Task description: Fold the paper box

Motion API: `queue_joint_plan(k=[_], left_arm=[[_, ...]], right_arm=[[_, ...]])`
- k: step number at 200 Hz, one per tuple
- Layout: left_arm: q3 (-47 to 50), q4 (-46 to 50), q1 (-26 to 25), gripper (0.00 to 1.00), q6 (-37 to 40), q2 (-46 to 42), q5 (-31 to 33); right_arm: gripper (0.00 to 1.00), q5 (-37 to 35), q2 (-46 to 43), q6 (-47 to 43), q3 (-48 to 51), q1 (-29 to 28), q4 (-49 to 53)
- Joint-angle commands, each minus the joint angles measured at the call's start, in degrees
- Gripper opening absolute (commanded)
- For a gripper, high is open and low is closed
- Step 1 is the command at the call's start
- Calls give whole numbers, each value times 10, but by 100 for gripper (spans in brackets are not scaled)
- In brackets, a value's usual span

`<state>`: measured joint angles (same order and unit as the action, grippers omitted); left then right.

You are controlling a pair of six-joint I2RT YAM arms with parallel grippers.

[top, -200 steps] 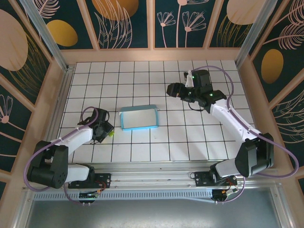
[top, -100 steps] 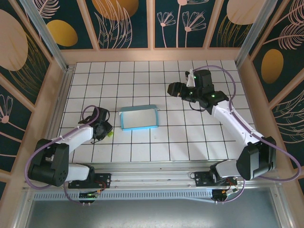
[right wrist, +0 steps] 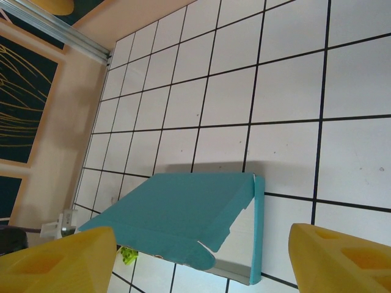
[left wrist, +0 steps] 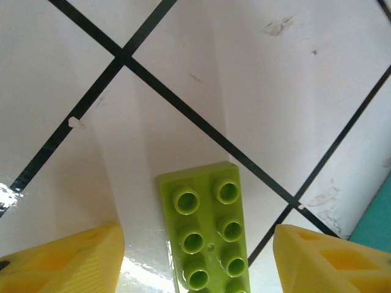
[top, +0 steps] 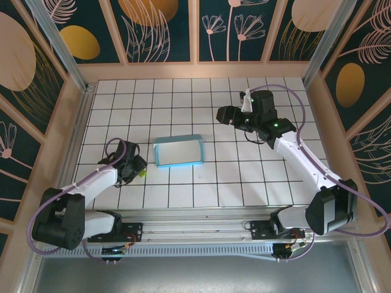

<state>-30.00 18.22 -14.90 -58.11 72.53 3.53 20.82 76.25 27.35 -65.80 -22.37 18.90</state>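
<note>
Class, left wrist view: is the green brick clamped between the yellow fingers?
No, bare tile shows between the green brick and the fingers on both sides.

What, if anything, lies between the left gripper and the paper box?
A small yellow-green brick lies between the left gripper's open fingers, short of the paper box; nothing else visible intervenes.

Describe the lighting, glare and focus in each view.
Top external view: even light, sharp, no glare on the table. Left wrist view: the green brick is crisp, with a bright glare patch on the tile beside it. Right wrist view: the paper box throws a faint shadow on the tiles.
</note>
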Motion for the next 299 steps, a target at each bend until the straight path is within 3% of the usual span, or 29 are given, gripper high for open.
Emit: queue_joint_plan(k=[1,66,127,167,191,218,253,276,299], left_arm=[[3,-4,-5,67,2,10,-6],[-19,24,-27,66,13,74,43],[-21,28,-47,50,6,128,58],[-13,51,-48,39,-14,83,67],[-21,69,-51,38,3,14,66],[-45,34,-109,39,61,-71,57],[-62,2,-175,39,142,-110,60],[-61,-9,-212,27,197,-120,58],[-68,-3,-243,22,248,-127,53]], right_arm=[[75,-13,-16,-7,5,1,-7],[76,-17,-28,-9,15,1,-2],[86,-9,-38,-32,10,1,12],[89,30,-48,-62,-2,0,34],[90,19,-61,-65,-3,1,38],[90,3,-71,-63,-6,1,36],[90,-7,-85,-60,-1,1,34],[90,-10,-95,-58,3,1,39],[90,-14,-105,-55,6,1,41]])
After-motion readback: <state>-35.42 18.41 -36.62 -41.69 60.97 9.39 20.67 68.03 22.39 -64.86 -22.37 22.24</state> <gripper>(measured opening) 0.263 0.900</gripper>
